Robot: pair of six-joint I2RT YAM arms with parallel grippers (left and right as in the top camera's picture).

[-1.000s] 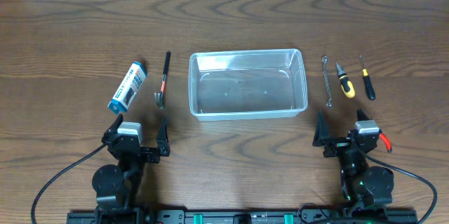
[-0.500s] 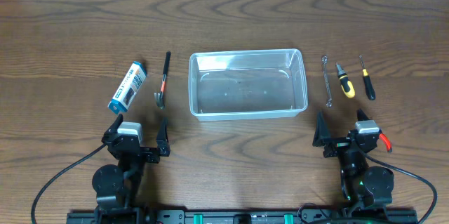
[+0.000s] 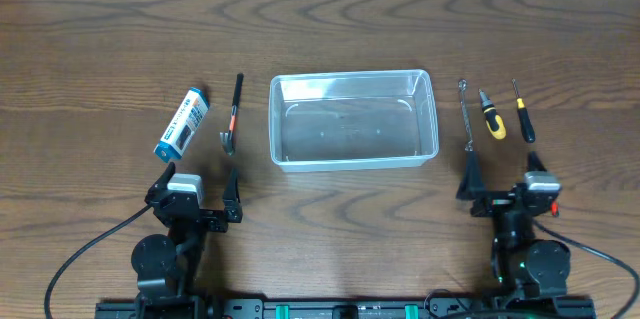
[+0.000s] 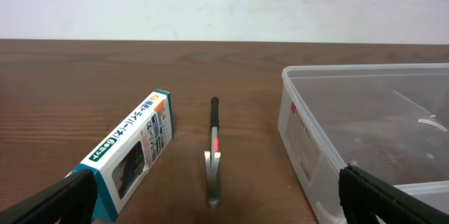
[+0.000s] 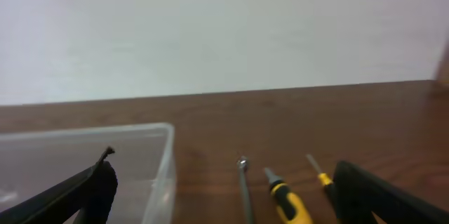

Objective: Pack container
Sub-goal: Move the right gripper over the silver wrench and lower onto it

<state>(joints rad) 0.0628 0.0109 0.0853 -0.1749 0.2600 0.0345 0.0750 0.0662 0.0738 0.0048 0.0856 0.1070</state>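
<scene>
At the bottom left of the overhead view, the left gripper has its jaws spread wide and holds nothing. Its left fingertip reaches up to the blue-and-white box in the view. At lower right the right gripper is likewise spread and unladen, one fingertip just below a slim wrench.

Farther up, a row crosses mid-frame:
- A blue-and-white box lies tilted at the left.
- A black-handled tool with a red band lies beside it, a narrow gap from the container.
- The clear container stands at centre, square to the table.
- Right of the wrench are a stubby yellow-and-black screwdriver and a thin screwdriver.

Open wood runs on to the table's far edge at the top.
</scene>
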